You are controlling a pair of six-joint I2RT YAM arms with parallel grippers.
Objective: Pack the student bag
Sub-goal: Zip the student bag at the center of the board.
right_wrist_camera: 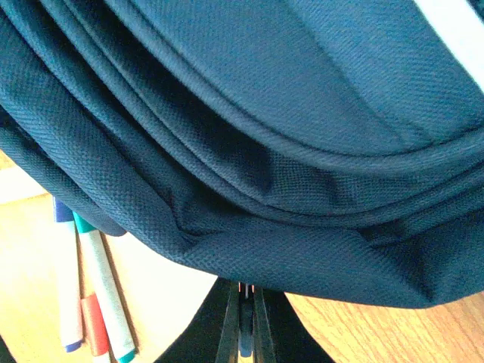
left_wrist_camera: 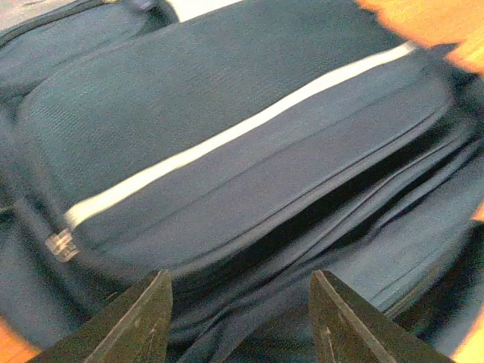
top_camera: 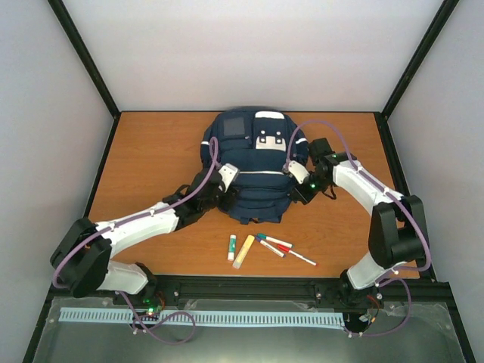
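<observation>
The student bag [top_camera: 249, 162] is a navy backpack with white stripes, lying flat at the table's middle. My left gripper [top_camera: 227, 189] is at its lower left side. In the left wrist view this gripper [left_wrist_camera: 240, 280] is open, its fingers spread over the folds of the bag [left_wrist_camera: 227, 98] with nothing between them. My right gripper [top_camera: 296, 185] is at the bag's lower right side. In the right wrist view it [right_wrist_camera: 243, 291] is closed to a thin slit under the bag's hem [right_wrist_camera: 265, 249], with a thin blue piece of the bag pinched between the fingers.
On the table in front of the bag lie a white glue stick [top_camera: 232, 247], a yellow highlighter [top_camera: 243, 251] and several markers [top_camera: 276, 244]. The markers [right_wrist_camera: 94, 291] also show at the lower left of the right wrist view. White walls stand around the table.
</observation>
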